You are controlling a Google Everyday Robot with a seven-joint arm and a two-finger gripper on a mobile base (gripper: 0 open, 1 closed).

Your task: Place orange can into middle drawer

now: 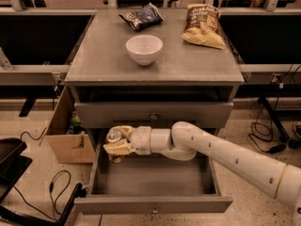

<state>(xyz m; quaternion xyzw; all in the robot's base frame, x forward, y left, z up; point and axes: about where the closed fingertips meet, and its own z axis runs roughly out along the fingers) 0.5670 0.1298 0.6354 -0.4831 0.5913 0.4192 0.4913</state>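
Note:
The middle drawer point(155, 182) is pulled open below the cabinet's closed upper drawer front point(153, 114); its grey inside shows. My gripper point(116, 142) reaches in from the right to the drawer's back left corner and is shut on the orange can point(114, 137). Only the can's silver top and a little of its side show between the cream fingers point(117, 149); the rest is hidden. The can is upright, still held up near the drawer's top rim.
A white bowl point(144, 49), a dark snack bag point(141, 17) and a brown chip bag point(203, 25) lie on the cabinet top point(108, 65). An open cardboard box point(68, 135) stands left of the cabinet. Cables and a black object lie on the floor at left.

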